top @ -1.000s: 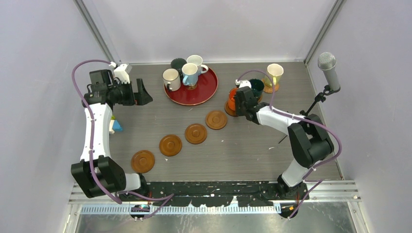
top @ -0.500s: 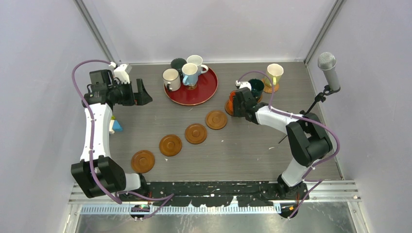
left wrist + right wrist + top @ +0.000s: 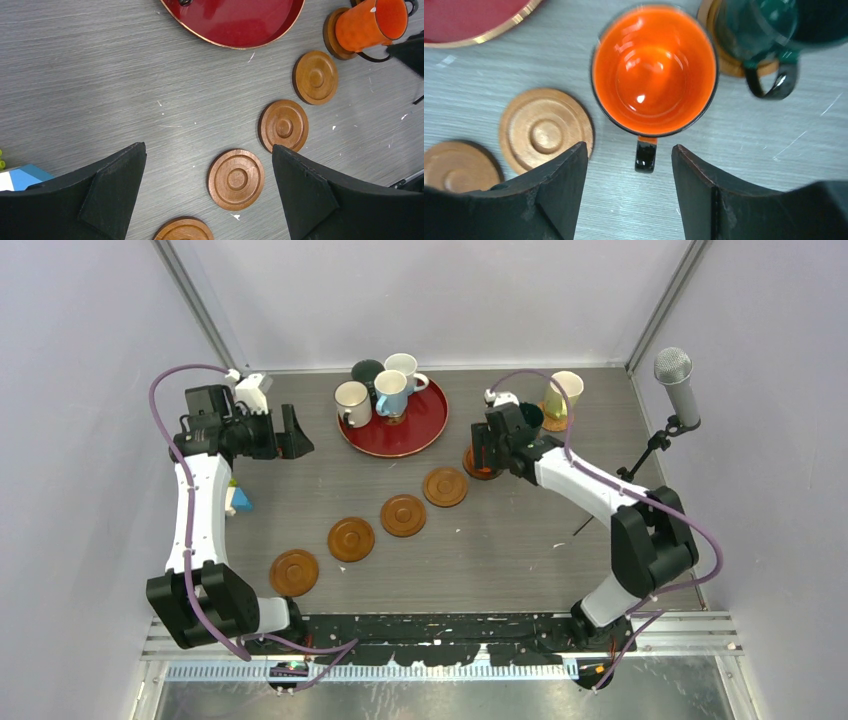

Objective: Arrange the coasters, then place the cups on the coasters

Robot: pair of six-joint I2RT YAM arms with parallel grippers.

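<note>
The orange cup [image 3: 655, 70] stands upright on a coaster [image 3: 331, 31], its dark handle [image 3: 644, 156] pointing into the gap of my right gripper [image 3: 629, 147]. That gripper is open and touches nothing. Just beyond, a dark teal cup [image 3: 769, 30] sits on its own coaster [image 3: 724, 60], and a pale yellow cup [image 3: 563, 392] stands further back. Several empty coasters [image 3: 403, 515] run in a diagonal line across the table. My left gripper [image 3: 208, 147] hangs open high above them, holding nothing.
A red round tray [image 3: 395, 435] at the back centre carries several cups [image 3: 352, 403]. A microphone on a stand [image 3: 675, 380] rises at the right edge. A blue block [image 3: 240, 502] lies beside the left arm. Walls close in on three sides.
My right gripper has opened, let go of the orange cup's handle and risen a little. The cup stays on its coaster. The left arm has not moved.
</note>
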